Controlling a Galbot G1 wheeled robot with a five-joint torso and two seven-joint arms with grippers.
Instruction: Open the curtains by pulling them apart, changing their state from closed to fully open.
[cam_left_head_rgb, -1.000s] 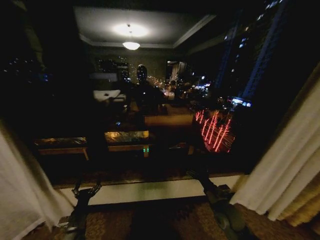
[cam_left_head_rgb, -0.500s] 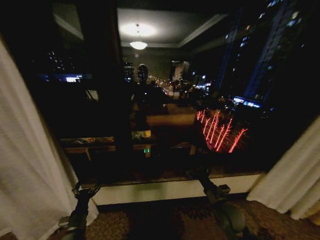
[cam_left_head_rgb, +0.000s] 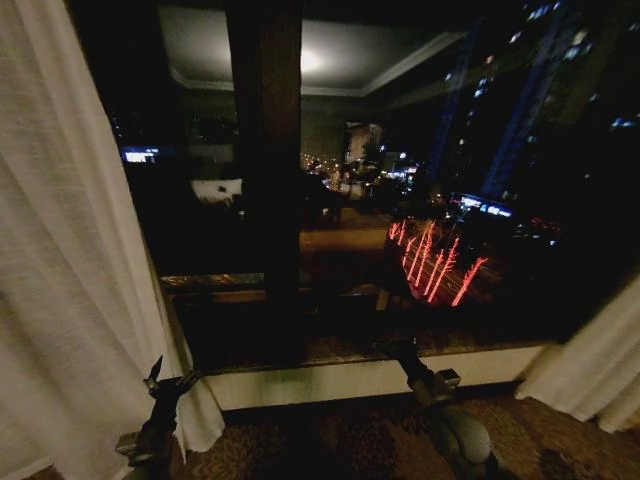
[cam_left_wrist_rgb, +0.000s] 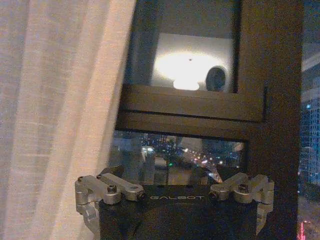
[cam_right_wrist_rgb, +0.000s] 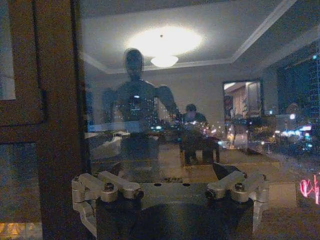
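Curtains hang pulled apart at the 2 sides of a dark night window. One sheer cream-white panel (cam_left_head_rgb: 70, 260) covers the left of the head view from top to floor, its pleats falling to the patterned carpet (cam_left_head_rgb: 340, 440) beside the left arm. The other panel (cam_left_head_rgb: 595, 365) is gathered at the far right, low in that view. Between them the window glass (cam_left_head_rgb: 450, 200) is bare, with a dark vertical window frame post (cam_left_head_rgb: 265, 170) standing left of centre and a pale sill (cam_left_head_rgb: 340, 378) running along its base. City lights and red streaks show through the glass, along with a reflected ceiling lamp.

The left gripper (cam_left_head_rgb: 165, 380) is raised low at the near left, just beside the left panel's lower edge; whether it touches the fabric cannot be told. In the left wrist view its jaws are spread wide with nothing between them, the sheer fabric (cam_left_wrist_rgb: 55, 115) hanging off to one side. The right gripper (cam_left_head_rgb: 400, 350) sits near the sill at centre-right, well apart from both panels. In the right wrist view its fingers (cam_right_wrist_rgb: 242, 187) are likewise spread and hold nothing, facing the glass and the frame post.
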